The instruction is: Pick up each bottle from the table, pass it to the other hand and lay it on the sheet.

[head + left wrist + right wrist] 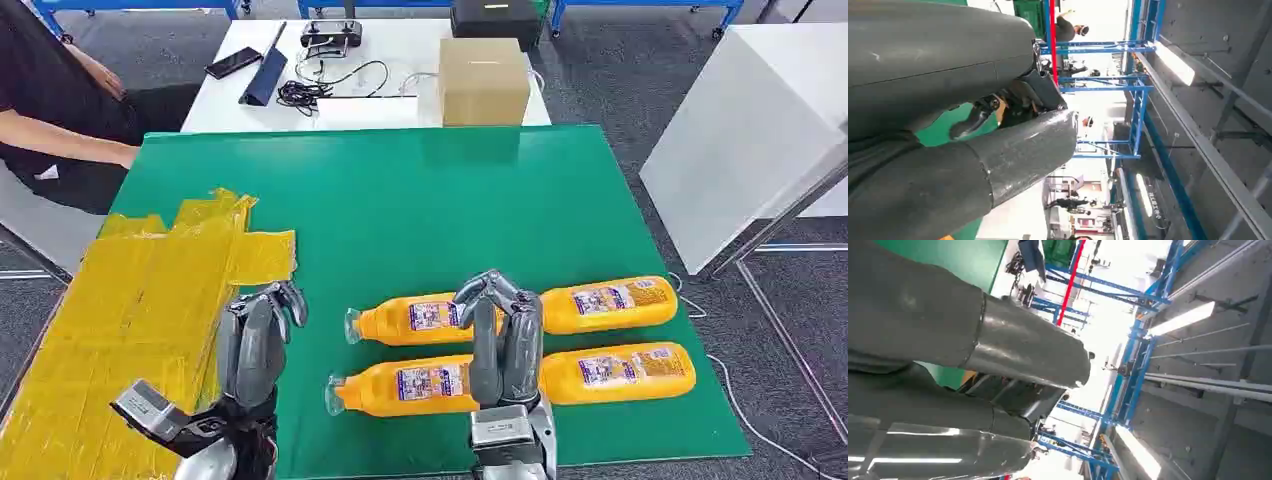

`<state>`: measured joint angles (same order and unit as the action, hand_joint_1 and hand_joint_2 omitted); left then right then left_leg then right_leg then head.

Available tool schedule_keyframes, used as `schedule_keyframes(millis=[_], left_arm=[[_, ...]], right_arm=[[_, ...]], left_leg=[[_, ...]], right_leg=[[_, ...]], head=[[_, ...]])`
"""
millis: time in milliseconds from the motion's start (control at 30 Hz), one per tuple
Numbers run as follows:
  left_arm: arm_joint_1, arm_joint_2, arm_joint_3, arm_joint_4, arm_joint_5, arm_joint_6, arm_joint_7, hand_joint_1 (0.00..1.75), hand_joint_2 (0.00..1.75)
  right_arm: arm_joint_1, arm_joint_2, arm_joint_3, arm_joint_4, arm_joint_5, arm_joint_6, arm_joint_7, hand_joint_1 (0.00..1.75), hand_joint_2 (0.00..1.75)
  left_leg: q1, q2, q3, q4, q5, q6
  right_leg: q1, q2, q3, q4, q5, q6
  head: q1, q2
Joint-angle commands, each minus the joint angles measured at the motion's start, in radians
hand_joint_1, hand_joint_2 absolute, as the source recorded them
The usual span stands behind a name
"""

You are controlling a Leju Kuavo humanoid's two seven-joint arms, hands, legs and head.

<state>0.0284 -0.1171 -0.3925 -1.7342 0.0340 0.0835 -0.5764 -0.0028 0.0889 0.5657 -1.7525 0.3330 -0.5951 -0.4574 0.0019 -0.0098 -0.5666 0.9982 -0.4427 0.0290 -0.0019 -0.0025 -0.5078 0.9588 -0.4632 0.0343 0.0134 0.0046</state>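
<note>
Yellow sheet (130,330) at the desk's left edge lies bare, four orange bottles (420,320) unpicked; left robot hand (258,345) and right robot hand (503,335) hold nothing, fingers loosely curled.

Four bottles lie on the table (420,200) in two rows, right of the sheet (130,320): far row bottle (405,322) and bottle (610,306), near row bottle (400,388) and bottle (620,372). Box (483,82) behind the table.

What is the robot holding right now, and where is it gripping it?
Nothing. The left robot hand and right robot hand are raised above the green table, and all four orange bottles lie there untouched.
</note>
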Motion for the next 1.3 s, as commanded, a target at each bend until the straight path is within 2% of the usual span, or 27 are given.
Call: schedule_keyframes(millis=[33,267,433,467,500,600,667,700,800,867,967,1133,1300], left_arm=[[-0.057,0.032,0.066,0.001,0.017,0.109,-0.122,1.75,0.00],[-0.056,0.028,0.074,0.001,0.016,0.100,-0.122,1.75,0.00],[-0.022,0.013,0.062,0.009,0.030,0.087,-0.122,1.75,0.00],[-0.018,0.010,0.063,0.007,0.041,0.083,-0.122,0.63,0.00],[-0.015,0.013,0.059,0.012,0.048,0.072,-0.122,0.00,0.00],[-0.012,0.015,0.061,0.026,0.077,0.035,-0.122,0.00,0.00],[-0.008,0.013,0.066,0.028,0.074,0.038,-0.122,0.00,0.00],[-0.007,0.009,0.070,0.045,0.070,0.039,-0.122,0.00,0.00],[0.007,-0.001,0.099,0.062,0.078,0.026,-0.122,0.00,0.00],[0.014,-0.006,0.112,0.066,0.081,0.018,-0.122,0.00,0.00],[0.020,-0.013,0.133,0.072,0.079,0.013,-0.122,0.00,0.00],[0.015,-0.018,0.151,0.079,0.082,0.011,-0.110,0.00,0.00],[0.011,-0.018,0.162,0.081,0.082,0.007,-0.098,0.00,0.00]], right_arm=[[-0.005,-0.084,-0.075,0.006,-0.239,0.199,-0.193,1.75,0.00],[0.004,-0.073,-0.095,0.004,-0.237,0.224,-0.201,1.75,0.00],[0.043,-0.030,-0.119,0.012,-0.204,0.210,-0.194,1.75,0.00],[0.048,-0.025,-0.121,0.014,-0.191,0.197,-0.190,0.05,0.00],[0.048,-0.027,-0.116,0.015,-0.185,0.198,-0.193,0.00,0.00],[0.049,-0.039,-0.105,0.032,-0.079,0.160,-0.155,0.00,0.00],[0.051,-0.037,-0.103,0.034,-0.084,0.164,-0.150,0.00,0.00],[0.051,-0.048,-0.090,0.043,-0.083,0.184,-0.127,0.00,1.75],[0.048,-0.110,-0.053,0.072,-0.016,0.269,-0.021,0.00,1.75],[0.054,-0.133,-0.046,0.080,0.067,0.264,0.028,0.00,1.75],[0.046,-0.197,0.002,0.090,0.195,0.321,0.161,0.00,1.75],[0.020,-0.236,0.059,0.111,0.310,0.361,0.297,0.00,1.75],[0.017,-0.282,0.086,0.106,0.337,0.404,0.365,0.00,1.75]], left_leg=[[0.001,0.000,0.001,0.000,0.000,-0.001],[0.001,0.000,0.003,-0.001,0.000,-0.002],[0.001,0.001,0.004,-0.001,-0.001,-0.002],[0.001,0.000,0.002,-0.001,-0.001,-0.001],[0.001,0.000,0.004,-0.001,-0.001,-0.002],[0.001,0.001,0.003,-0.001,-0.001,-0.002],[0.001,0.000,0.002,-0.001,0.000,-0.001],[0.001,0.001,0.003,-0.001,-0.001,-0.001],[0.001,0.001,0.003,-0.002,0.000,-0.001],[0.001,0.002,0.004,-0.002,0.000,-0.001],[0.001,0.001,0.005,-0.003,0.000,-0.001],[0.000,0.002,0.003,-0.002,0.000,-0.001],[0.000,0.002,0.003,-0.001,-0.001,-0.001]], right_leg=[[0.001,0.000,0.002,-0.001,0.000,0.000],[0.001,-0.001,0.003,-0.002,0.000,-0.001],[0.001,0.000,0.004,-0.002,-0.001,-0.001],[0.001,-0.001,0.002,-0.001,0.000,0.000],[0.001,-0.001,0.004,-0.002,-0.001,-0.001],[0.001,0.001,0.003,-0.002,0.000,-0.001],[0.001,0.000,0.003,-0.002,0.000,0.000],[0.001,0.000,0.003,-0.002,0.000,0.000],[0.000,0.000,0.003,-0.003,0.000,0.000],[0.001,0.001,0.004,-0.003,0.000,0.000],[0.001,0.000,0.006,-0.004,0.000,0.000],[0.000,0.001,0.003,-0.003,0.000,0.000],[0.000,0.001,0.003,-0.002,0.000,0.000]], head=[[0.000,0.000],[0.000,0.000],[0.000,0.000],[0.000,0.000],[0.000,0.000],[0.000,0.000],[0.000,0.000],[0.000,0.000],[0.000,0.000],[0.000,0.000],[0.000,0.000],[0.000,0.000],[0.000,0.000]])
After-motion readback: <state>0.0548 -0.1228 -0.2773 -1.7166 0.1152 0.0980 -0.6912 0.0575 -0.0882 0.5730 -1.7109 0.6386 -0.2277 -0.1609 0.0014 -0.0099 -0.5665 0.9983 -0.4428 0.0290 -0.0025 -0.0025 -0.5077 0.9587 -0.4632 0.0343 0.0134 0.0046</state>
